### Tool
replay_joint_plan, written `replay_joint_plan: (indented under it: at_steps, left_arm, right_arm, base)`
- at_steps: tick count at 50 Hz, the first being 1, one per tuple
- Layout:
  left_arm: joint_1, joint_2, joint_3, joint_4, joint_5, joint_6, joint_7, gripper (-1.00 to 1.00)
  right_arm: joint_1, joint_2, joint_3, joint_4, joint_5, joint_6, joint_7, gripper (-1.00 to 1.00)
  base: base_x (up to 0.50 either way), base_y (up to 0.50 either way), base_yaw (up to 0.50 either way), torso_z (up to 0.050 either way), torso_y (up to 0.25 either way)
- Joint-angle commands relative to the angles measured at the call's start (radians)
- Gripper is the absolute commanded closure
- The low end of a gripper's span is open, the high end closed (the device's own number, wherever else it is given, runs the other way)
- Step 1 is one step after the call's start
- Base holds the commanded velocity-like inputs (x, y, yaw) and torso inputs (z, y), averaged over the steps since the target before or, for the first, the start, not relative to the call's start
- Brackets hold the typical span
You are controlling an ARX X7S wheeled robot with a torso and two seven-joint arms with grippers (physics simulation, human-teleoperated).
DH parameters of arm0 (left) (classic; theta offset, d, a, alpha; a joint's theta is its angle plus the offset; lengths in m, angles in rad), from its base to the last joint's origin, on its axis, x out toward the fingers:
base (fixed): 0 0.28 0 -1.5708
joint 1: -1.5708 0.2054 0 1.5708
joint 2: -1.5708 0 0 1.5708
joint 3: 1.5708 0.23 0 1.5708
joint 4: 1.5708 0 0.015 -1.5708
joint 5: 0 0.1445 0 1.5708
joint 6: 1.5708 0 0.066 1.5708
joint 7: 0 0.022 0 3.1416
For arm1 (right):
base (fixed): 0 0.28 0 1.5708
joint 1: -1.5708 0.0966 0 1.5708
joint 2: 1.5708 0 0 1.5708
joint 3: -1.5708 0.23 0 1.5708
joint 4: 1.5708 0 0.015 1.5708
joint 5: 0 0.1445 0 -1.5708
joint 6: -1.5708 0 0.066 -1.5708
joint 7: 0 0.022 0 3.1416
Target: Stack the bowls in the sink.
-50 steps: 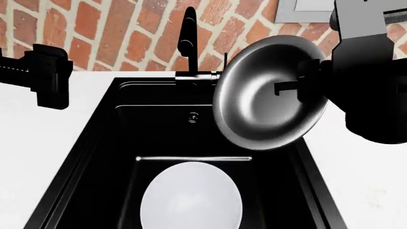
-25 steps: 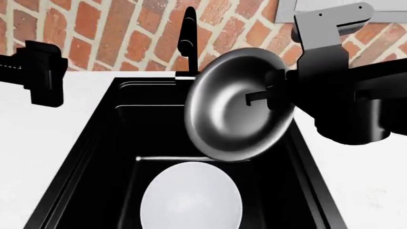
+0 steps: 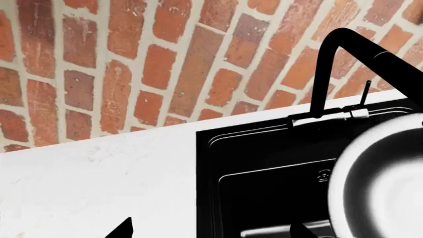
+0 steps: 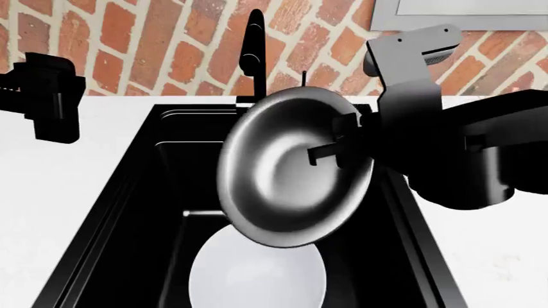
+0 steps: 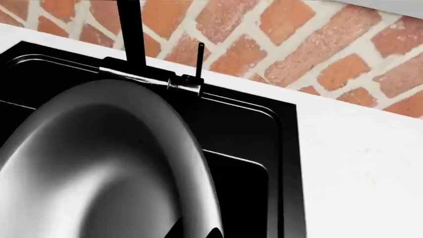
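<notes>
The glossy black bowl [image 4: 287, 170] hangs tilted on edge over the sink [image 4: 128, 212], its shiny inside facing me. My right gripper [image 4: 342, 146] is shut on its rim, one finger [image 4: 325, 152] inside the bowl. In the right wrist view the black bowl [image 5: 99, 168] takes up the left and lower part of the frame. The white bowl [image 4: 256, 279] lies on the sink floor, its far edge covered by the black bowl. My left gripper [image 4: 51, 96] is open over the counter, left of the sink; the left gripper [image 3: 211, 233] holds nothing.
A black faucet [image 4: 253, 51] stands at the sink's back edge against a brick wall [image 4: 154, 38]. White counter [image 4: 51, 192] runs on both sides of the sink. In the left wrist view the faucet [image 3: 330, 69] and the black bowl [image 3: 383, 183] show.
My right gripper has carried the black bowl left and downward, from beside the faucet to over the white bowl's far edge. The left arm has drifted slightly left.
</notes>
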Motion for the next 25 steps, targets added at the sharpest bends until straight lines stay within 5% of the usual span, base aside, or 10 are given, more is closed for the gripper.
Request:
replay_joint_plan:
  at_steps: [1, 25]
  left_arm:
    - [-0.003, -0.002, 0.002, 0.0, -0.001, -0.002, 0.0, -1.0]
    - [-0.011, -0.003, 0.005, 0.001, -0.009, 0.0, -0.006, -1.0]
  right_arm:
    - [0.003, 0.0, 0.004, -0.02, 0.032, 0.013, -0.019, 1.0]
    - [-0.02, -0.009, -0.009, -0.039, 0.078, 0.02, -0.057, 1.0]
  base:
    - [0.0, 0.0, 0.0, 0.0, 0.0]
    - [0.0, 0.0, 0.0, 0.0, 0.0]
